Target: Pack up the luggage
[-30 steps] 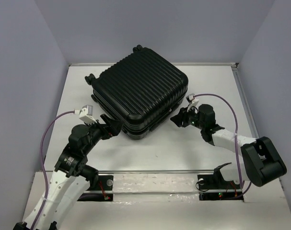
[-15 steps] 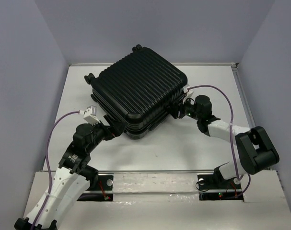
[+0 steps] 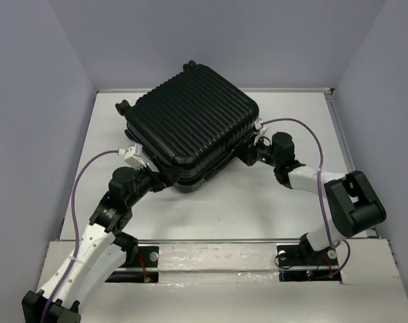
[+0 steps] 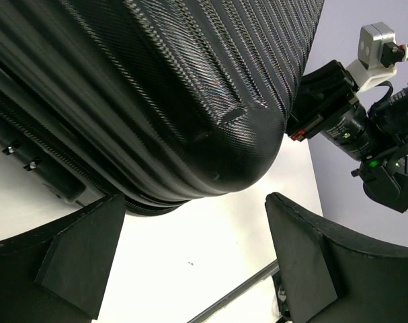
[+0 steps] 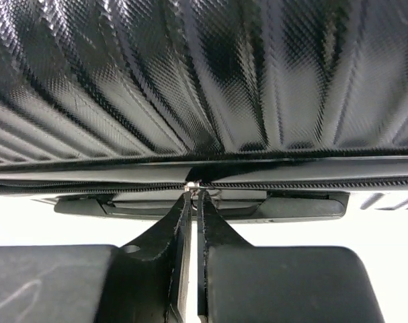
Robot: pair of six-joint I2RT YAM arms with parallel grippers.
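lying closed on the white tabletop (image 3: 271,208), the large black ribbed hard-shell suitcase (image 3: 190,131) has the left hand (image 4: 193,202) spread open at its near corner, probably steadying it, while the right hand (image 5: 193,198) pinches the small silver zipper pull (image 5: 192,186).

My left gripper (image 4: 193,200) gapes at the near corner of the luggage (image 3: 190,128); my right gripper (image 5: 192,198) is pinched together at its seam.
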